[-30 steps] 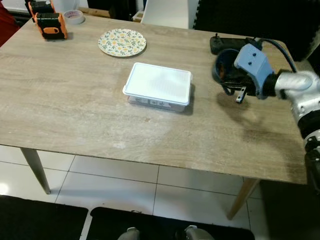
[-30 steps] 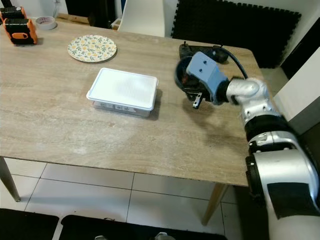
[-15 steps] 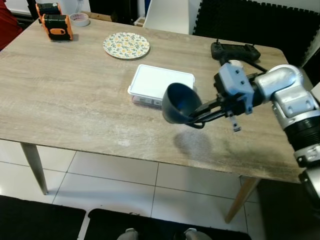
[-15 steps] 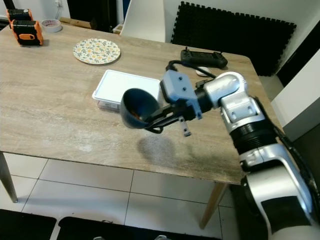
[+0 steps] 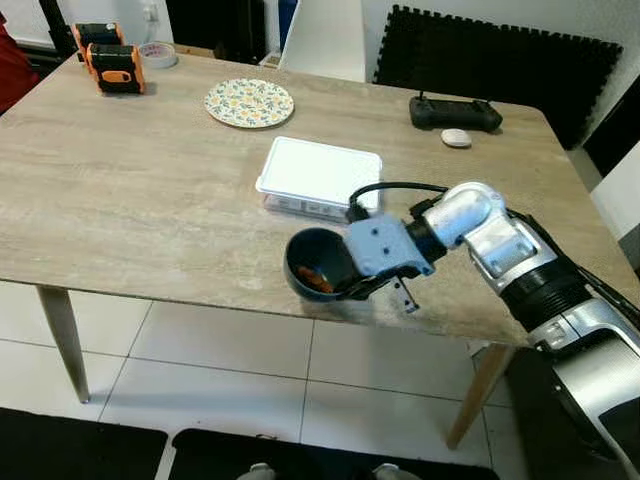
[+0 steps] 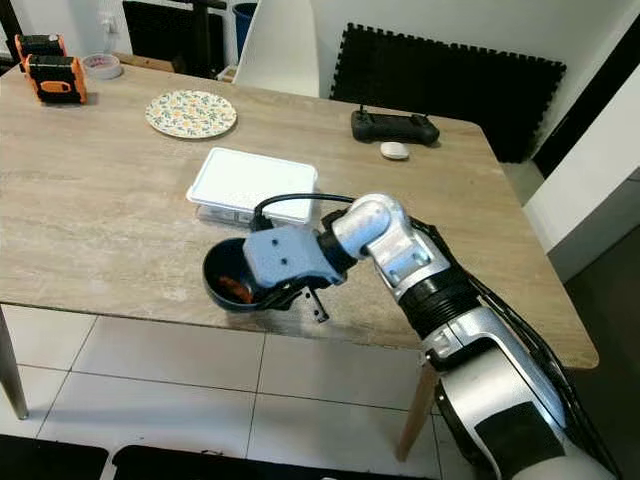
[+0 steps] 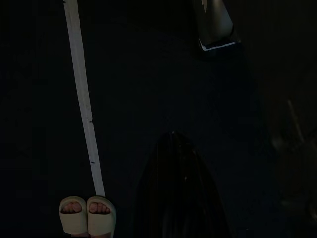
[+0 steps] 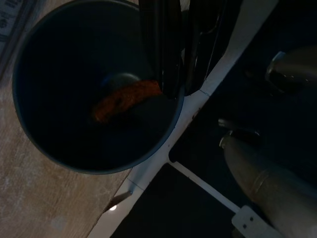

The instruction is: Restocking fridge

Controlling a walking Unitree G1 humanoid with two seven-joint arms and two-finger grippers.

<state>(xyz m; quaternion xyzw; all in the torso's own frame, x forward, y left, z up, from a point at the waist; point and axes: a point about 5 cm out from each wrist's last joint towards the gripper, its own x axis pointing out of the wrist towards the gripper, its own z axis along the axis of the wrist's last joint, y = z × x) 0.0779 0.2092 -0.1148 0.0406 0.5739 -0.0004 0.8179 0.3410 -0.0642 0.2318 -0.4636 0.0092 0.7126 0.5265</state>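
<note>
Right tool (image 8: 179, 79) clamped on bowl (image 5: 315, 265)

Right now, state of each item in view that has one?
dark blue bowl: upright at the table's near edge, held, orange food inside
right gripper: shut on the bowl's rim
white container: lid on, flat on table
floral plate: empty
left gripper: hanging idle above the floor

Silver right arm (image 6: 420, 265), blue wrist housing (image 6: 283, 257), black cable (image 6: 290, 202)
</note>
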